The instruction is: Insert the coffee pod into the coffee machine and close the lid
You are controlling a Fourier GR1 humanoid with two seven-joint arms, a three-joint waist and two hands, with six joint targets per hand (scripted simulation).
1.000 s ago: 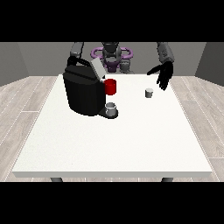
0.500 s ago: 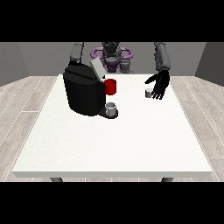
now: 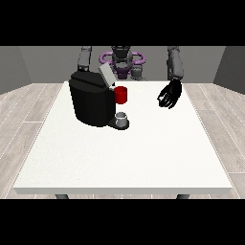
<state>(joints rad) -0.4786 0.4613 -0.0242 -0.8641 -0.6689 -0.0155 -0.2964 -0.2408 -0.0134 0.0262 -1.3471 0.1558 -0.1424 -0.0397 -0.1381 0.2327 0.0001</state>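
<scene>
The black coffee machine [image 3: 93, 101] stands on the left half of the white table [image 3: 124, 158], its grey lid [image 3: 106, 75] tilted up and open. A red part [image 3: 121, 94] sticks out at its front, above a small grey cup [image 3: 122, 117] on the drip tray. The hand at the view's right [image 3: 170, 95] hangs low over the table right of the machine, fingers curled down and inwards where the small coffee pod stood. The pod itself is hidden under those fingers. The arm at the view's left [image 3: 85, 58] drops behind the machine, hiding its hand.
The robot's torso [image 3: 122, 60] with a purple ring stands behind the table's far edge. Grey wood floor surrounds the table. White table surface stretches from the machine to the near edge.
The hand at the view's right has come down and towards the view's left onto the pod, and its fingers have curled over it. The pod no longer shows. The machine has not moved.
</scene>
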